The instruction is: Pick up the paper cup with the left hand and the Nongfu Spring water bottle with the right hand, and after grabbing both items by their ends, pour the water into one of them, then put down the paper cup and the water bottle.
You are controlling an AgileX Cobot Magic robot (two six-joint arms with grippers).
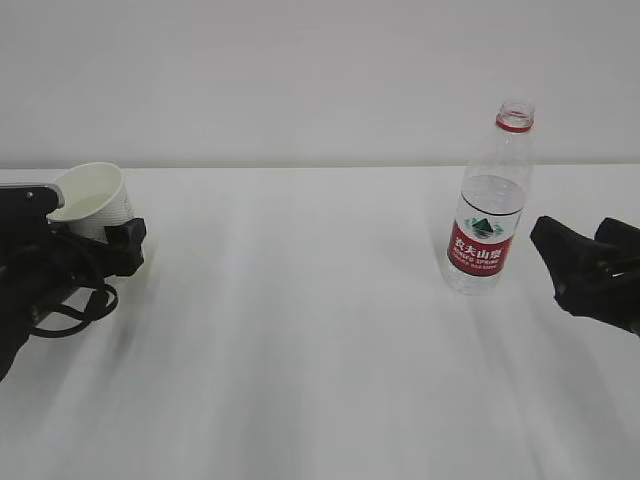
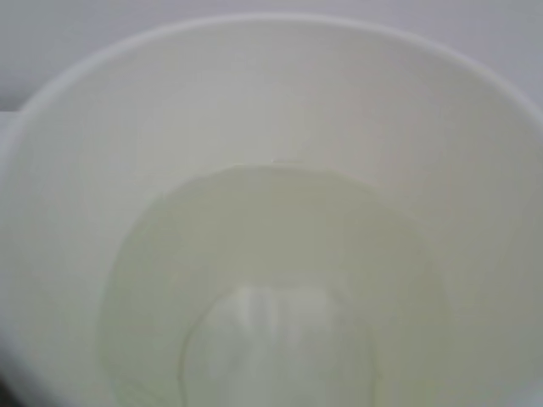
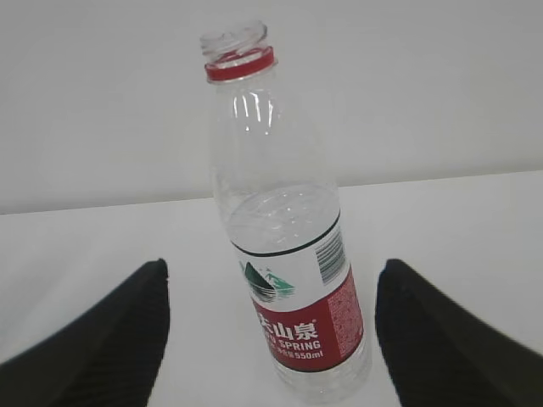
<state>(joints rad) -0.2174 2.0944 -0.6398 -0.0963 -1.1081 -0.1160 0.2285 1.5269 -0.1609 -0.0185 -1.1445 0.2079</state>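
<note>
At the left edge of the exterior frame, the cup (image 1: 92, 200) leans toward the camera, its mouth turned to the upper left. It sits against the black left hand (image 1: 118, 242), which lies low over the white desk (image 1: 300, 330) with its cables looped below. One black finger (image 1: 130, 238) is seen just beside the cup's lower wall, but whether the hand grips the cup or stands loose around it, I cannot tell. The left wrist frame is filled by the cup's inside (image 2: 271, 212), where water (image 2: 271, 288) lies in the bottom.

On the right side of the exterior frame, the bottle (image 1: 490, 205) stands upright on the desk, without cap, with a red neck ring and red label. Water (image 1: 488, 200) fills it up to just above the label. The right hand (image 1: 585, 262) is at the right edge, near the bottle but apart from it. In the right wrist frame its two fingers (image 3: 110, 339) are spread wide, open, with the bottle (image 3: 284, 254) between them and touching neither.
</note>
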